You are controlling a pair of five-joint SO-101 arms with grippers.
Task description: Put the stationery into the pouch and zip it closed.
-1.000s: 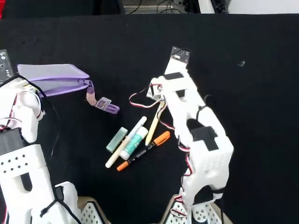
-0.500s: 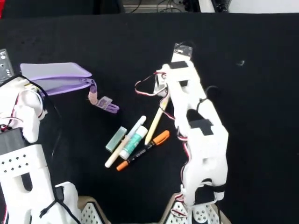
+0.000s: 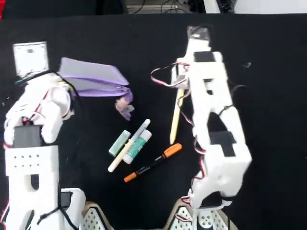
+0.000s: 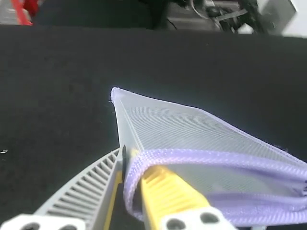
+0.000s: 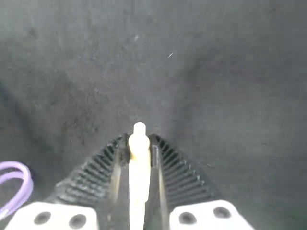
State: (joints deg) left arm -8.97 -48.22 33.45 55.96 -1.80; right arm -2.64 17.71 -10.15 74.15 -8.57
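The lilac pouch [image 3: 93, 79] is pinched at one end by the left gripper [image 4: 132, 165]; its far end is cut off in the left wrist view. Beside the pouch, a cream pen [image 3: 176, 117] is clamped in the right gripper [image 5: 139, 143], its top hidden beneath the arm.

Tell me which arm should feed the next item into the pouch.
Right. The right jaws are shut on the yellow pen, so that arm only has to carry it over. The left jaws are clamped on the pouch at its edge, so that arm should just hold it.
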